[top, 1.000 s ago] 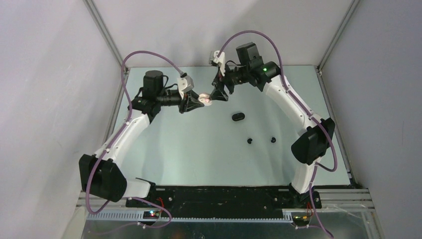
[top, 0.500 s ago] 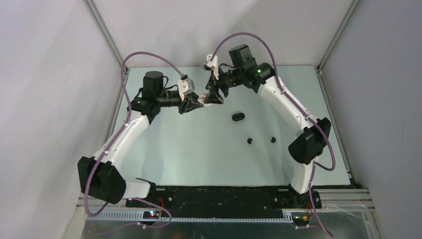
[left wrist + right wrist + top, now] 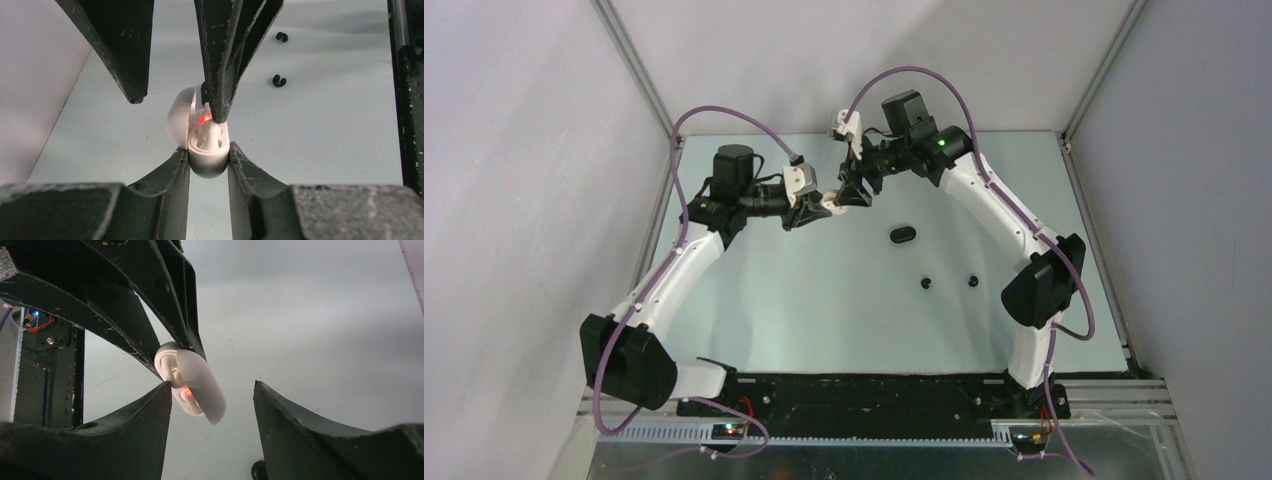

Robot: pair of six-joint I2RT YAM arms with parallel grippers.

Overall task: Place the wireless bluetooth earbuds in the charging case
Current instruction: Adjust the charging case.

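White case (image 3: 207, 161) pinched by my left gripper (image 3: 208, 150), one bud (image 3: 210, 134) seated; right gripper (image 3: 212, 385) spread wide; black buds (image 3: 927, 283) loose, four o'clock.

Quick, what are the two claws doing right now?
Left gripper: closed on the open white charging case.
Right gripper: open, either side of the case lid, gripping nothing.

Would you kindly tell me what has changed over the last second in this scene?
The right pincer moved left onto the open white case, and one finger now touches it by the red light; its jaws are apart. The left pincer kept hold of the case without moving. The black case and two black earbuds on the table stayed put.
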